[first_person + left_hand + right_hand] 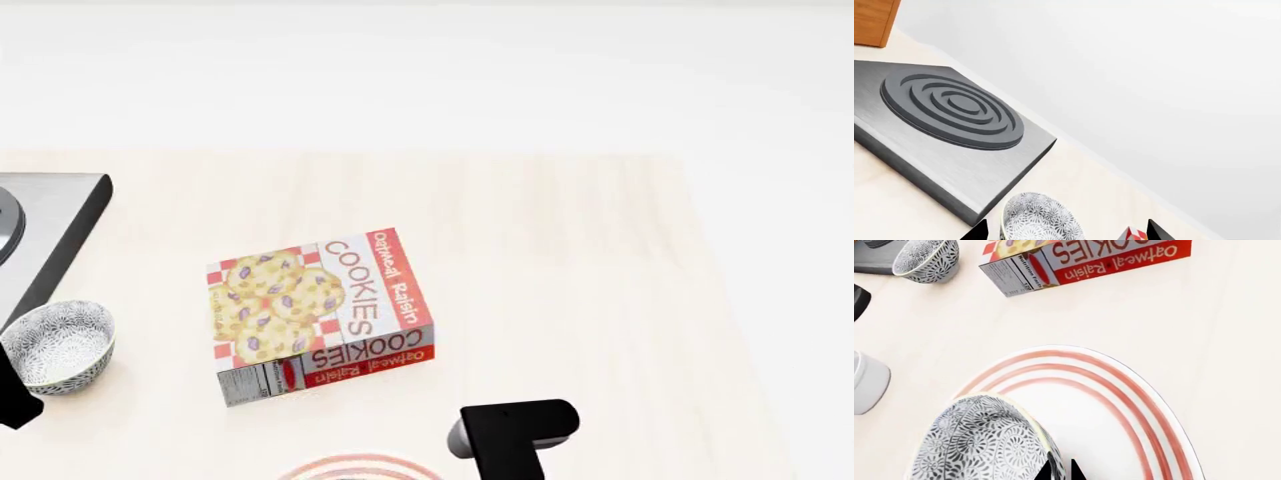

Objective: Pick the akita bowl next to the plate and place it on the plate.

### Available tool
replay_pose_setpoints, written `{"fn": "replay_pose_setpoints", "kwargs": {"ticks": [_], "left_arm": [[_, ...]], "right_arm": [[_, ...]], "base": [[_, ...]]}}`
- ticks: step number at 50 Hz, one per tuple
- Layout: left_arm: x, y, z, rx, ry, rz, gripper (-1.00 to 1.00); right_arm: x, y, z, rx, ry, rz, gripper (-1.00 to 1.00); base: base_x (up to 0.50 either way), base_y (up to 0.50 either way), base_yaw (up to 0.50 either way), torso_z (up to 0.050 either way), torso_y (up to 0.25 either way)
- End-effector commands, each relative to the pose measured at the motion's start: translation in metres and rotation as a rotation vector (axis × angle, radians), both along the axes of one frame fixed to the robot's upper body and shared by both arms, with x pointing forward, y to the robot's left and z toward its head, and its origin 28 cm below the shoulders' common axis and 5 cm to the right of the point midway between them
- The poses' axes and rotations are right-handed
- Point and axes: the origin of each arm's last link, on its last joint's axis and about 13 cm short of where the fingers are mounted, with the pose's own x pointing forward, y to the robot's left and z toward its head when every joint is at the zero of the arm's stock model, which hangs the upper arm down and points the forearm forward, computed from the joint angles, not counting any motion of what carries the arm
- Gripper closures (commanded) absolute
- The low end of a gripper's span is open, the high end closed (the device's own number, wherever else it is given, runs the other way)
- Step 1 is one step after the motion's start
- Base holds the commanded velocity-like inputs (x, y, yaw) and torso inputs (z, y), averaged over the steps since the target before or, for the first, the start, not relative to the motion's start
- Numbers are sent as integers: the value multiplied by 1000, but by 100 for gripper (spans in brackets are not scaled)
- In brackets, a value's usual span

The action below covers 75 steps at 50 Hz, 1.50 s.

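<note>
In the right wrist view, a speckled black-and-white akita bowl (981,440) is over the left part of the white, red-ringed plate (1134,405). My right gripper (1059,473) is shut on its rim, with one thin fingertip on each side of the wall. Whether the bowl rests on the plate or hangs just above it, I cannot tell. A second, alike bowl (1041,220) stands by the stove, between the wide-apart fingertips of my open left gripper (1067,232). The head view shows that bowl (60,345) at the left edge and only a sliver of the plate (350,467).
A grey stove block (954,110) with a ringed burner lies just beyond the left bowl. A cookie box (320,315) lies flat mid-table. A plain white cup (864,382) stands left of the plate. A wooden cabinet (874,20) is in the far corner.
</note>
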Motion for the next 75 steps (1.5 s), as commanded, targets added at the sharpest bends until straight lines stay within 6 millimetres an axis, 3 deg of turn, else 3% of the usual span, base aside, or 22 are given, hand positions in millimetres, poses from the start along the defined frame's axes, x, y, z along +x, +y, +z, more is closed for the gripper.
{"fn": "replay_pose_setpoints", "kwargs": {"ticks": [1,16,17,33,50,75], "left_arm": [[0,0,-1,1,0,0,-100],[-1,0,-4,1,0,1,-100],[-1,0,-4,1,0,0,-100],[0,0,-6,-1,0,1,-100],[0,0,-5,0,1,1,-100],[0,0,-4,0,1,0,-100]], "right_arm": [[1,1,-5,6,4,-5,100],[1,0,-9,-10,-4,-1,100],[2,0,-9,-11,-7,-6,-100],[-7,3,13,-24,-95,90,-100],[-16,1,57,-80,-259,71,-100],[-37,-2,72,-130,-490,-84,-100]], "base": [[0,0,0,0,0],[0,0,0,0,0],[11,0,3,0,0],[0,0,0,0,0],[0,0,0,0,0],[0,0,0,0,0]]}}
